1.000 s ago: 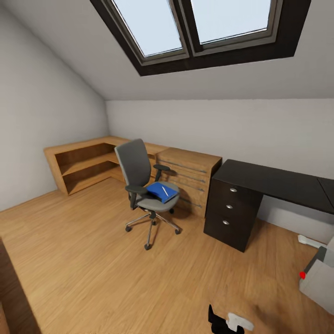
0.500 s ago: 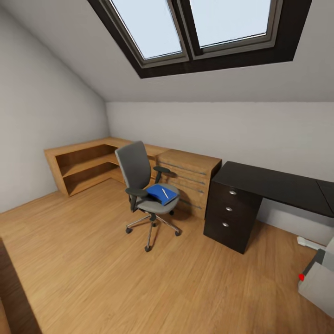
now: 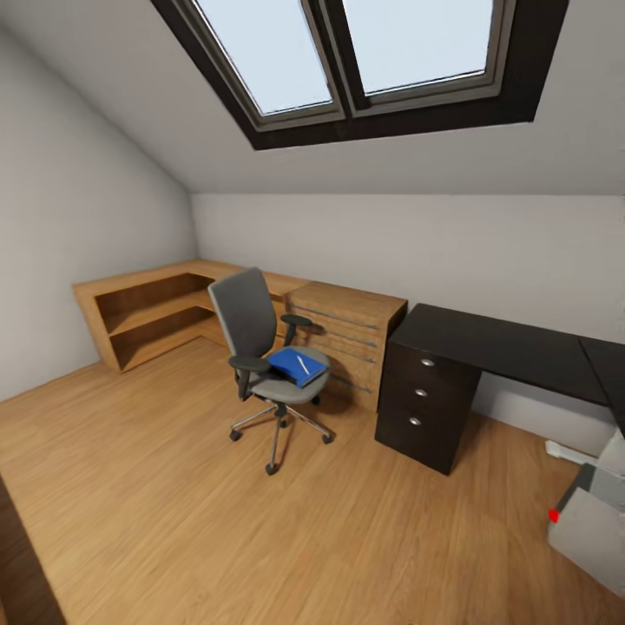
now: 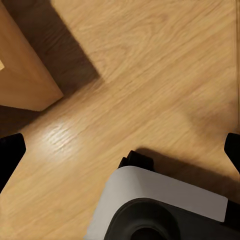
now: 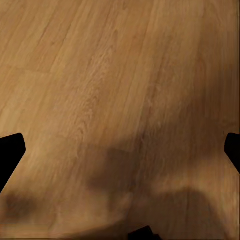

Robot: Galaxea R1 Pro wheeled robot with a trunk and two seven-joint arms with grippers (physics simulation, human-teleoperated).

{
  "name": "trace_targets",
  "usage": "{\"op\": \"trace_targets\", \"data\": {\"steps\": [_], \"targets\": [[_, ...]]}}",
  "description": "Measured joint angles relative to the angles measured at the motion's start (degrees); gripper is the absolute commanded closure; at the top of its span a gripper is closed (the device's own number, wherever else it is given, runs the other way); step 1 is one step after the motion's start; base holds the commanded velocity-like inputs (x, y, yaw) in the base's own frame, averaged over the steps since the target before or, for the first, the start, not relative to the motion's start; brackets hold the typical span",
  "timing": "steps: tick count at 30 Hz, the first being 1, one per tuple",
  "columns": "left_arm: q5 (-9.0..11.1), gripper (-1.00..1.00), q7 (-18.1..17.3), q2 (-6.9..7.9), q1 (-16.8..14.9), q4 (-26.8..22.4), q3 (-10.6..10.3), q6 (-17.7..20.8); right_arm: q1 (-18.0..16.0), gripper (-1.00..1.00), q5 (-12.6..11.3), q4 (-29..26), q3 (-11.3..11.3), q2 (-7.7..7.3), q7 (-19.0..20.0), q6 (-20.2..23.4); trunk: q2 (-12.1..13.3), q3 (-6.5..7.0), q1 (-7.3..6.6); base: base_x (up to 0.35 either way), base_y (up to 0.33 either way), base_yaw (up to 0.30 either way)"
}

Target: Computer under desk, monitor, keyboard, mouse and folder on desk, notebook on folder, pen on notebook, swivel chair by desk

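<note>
Swivel chair (image 3: pixel 265 347) stands on the wood floor (image 3: pixel 174 486), carrying blue folder (image 3: pixel 297 365) with pen (image 3: pixel 302 365), near the dark worktop (image 3: pixel 499 343). Both wrist views: jaws spread wide apart.

black table top (image 3: pixel 512 347): cut off at picture's right edge | grey box with red dot (image 3: pixel 595 521): partly out of frame | white pen on blue folder (image 3: pixel 298 365): too small to detail

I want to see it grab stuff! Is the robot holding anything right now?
No. Both grippers' fingers are spread wide over bare floor, with nothing between them.
</note>
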Motion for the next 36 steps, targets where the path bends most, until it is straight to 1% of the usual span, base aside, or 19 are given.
{"op": "trace_targets", "data": {"steps": [3,4,6,10,14,29,36], "targets": [[-0.15,-1.00,-0.22,-0.39,0.00,0.02,-0.09,0.02,0.64,-1.00,0.06,0.01,0.01,-0.48,0.16,0.04,0.00,0.06,0.00,0.000,0.000,-0.217],[-0.38,-1.00,-0.32,-0.96,0.00,0.02,-0.20,0.09,0.99,-1.00,0.07,0.02,-0.03,-0.73,0.26,0.05,0.00,0.08,0.00,0.000,0.000,-0.247],[-1.15,-1.00,-0.38,-1.44,0.00,0.02,-0.20,0.20,1.28,-1.00,0.19,0.02,0.04,-0.79,0.35,0.06,0.00,0.10,0.00,0.000,0.000,-0.258],[-2.02,-1.00,-0.40,-1.66,-0.01,0.04,-0.21,0.36,1.47,-1.00,0.23,0.02,0.04,-0.66,0.44,0.06,0.00,0.11,0.00,-0.001,0.000,-0.267],[-2.16,-1.00,-0.42,-1.74,-0.01,0.03,-0.21,0.34,1.69,-1.00,0.24,0.02,0.06,-0.69,0.47,0.15,0.00,0.11,0.02,-0.144,0.000,-0.271],[-2.19,-1.00,-0.42,-1.84,-0.01,0.04,-0.21,0.34,1.74,-1.00,0.33,0.02,0.13,-0.70,0.53,0.56,0.01,0.08,0.03,-0.314,0.000,-0.271],[-2.28,-1.00,-0.42,-1.86,-0.01,0.06,-0.21,0.35,1.74,-1.00,0.33,0.02,0.13,-0.62,0.53,0.59,0.00,-0.22,0.04,-0.337,-0.024,-0.241]]}}
